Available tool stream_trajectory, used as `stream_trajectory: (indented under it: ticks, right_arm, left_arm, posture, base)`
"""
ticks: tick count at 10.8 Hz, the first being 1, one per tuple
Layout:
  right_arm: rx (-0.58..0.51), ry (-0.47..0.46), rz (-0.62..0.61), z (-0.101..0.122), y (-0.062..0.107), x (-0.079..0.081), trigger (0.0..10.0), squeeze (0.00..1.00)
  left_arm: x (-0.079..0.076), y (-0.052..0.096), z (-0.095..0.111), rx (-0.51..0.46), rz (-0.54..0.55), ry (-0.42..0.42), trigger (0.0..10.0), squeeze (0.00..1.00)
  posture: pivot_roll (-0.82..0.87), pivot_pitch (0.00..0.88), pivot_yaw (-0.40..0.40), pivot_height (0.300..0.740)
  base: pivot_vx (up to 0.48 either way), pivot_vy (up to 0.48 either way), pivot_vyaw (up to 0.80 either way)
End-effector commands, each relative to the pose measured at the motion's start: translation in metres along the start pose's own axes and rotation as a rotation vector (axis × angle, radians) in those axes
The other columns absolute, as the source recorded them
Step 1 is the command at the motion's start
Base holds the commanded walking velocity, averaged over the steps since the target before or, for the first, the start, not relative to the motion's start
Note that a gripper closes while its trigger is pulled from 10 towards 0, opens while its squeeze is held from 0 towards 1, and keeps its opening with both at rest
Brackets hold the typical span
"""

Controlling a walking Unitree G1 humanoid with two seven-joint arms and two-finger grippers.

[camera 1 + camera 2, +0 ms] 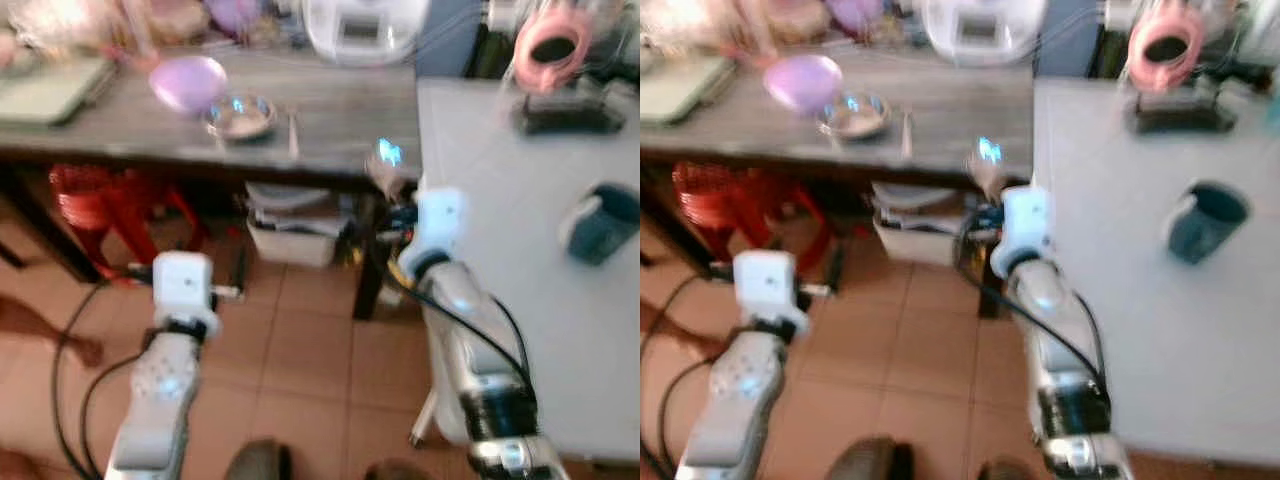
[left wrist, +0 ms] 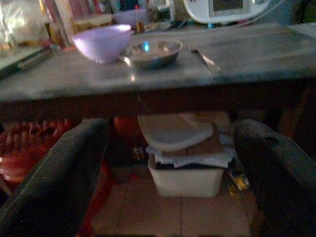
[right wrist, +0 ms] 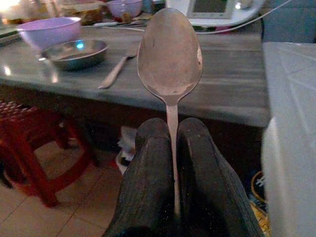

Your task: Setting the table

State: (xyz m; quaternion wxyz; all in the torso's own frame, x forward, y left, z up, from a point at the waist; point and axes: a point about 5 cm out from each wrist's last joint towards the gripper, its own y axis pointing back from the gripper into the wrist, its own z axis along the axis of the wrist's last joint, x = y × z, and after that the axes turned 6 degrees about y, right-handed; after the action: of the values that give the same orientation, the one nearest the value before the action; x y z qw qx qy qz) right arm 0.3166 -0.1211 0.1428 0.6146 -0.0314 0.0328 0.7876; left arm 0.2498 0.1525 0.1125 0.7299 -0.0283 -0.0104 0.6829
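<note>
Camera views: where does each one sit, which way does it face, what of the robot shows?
Left eye view: head, looking forward and down at the wooden table; both arms, left gripper.
Right eye view: same, with white table and mug.
Left wrist view: along open fingers at purple bowl, metal bowl, fork.
Right wrist view: along right gripper, shut on spoon.
Shared: bowls, fork.

Three bowls [image 3: 49, 31] [image 3: 74, 53], one spoon [image 3: 169, 54], one fork [image 3: 114, 72]

home kitchen: bowls [image 1: 188, 81], rice cooker [image 1: 362, 28]
</note>
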Motion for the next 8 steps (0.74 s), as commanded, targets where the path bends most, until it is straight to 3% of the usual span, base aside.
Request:
stream_trajectory:
  ticks: [1,7,8]
  right_arm:
    - [-0.021,0.015,-0.028,0.0046,0.0022,-0.0085,0.0,0.0]
    - [-0.012,0.019,-0.026,0.0014,0.0049,-0.0082,0.0,0.0]
    - [-0.011,0.018,-0.025,0.0013,0.0049,-0.0073,0.0,0.0]
  left_arm:
    - [-0.0041,0.0003,-0.0002,-0.002,-0.019,0.002,10.0,0.0]
    - [-0.0056,0.0016,-0.0003,-0.007,-0.035,-0.026,10.0,0.0]
    - [-0.0067,0.0026,0.0002,-0.012,-0.041,-0.028,10.0,0.0]
  posture:
    - [0.06,0.081,0.029,0.74]
    - [0.06,0.089,0.031,0.74]
    - [0.07,0.091,0.032,0.74]
  base:
    - [0.341,0.337,0.0]
    - [0.313,0.362,0.0]
    - [0.48,0.0,0.0]
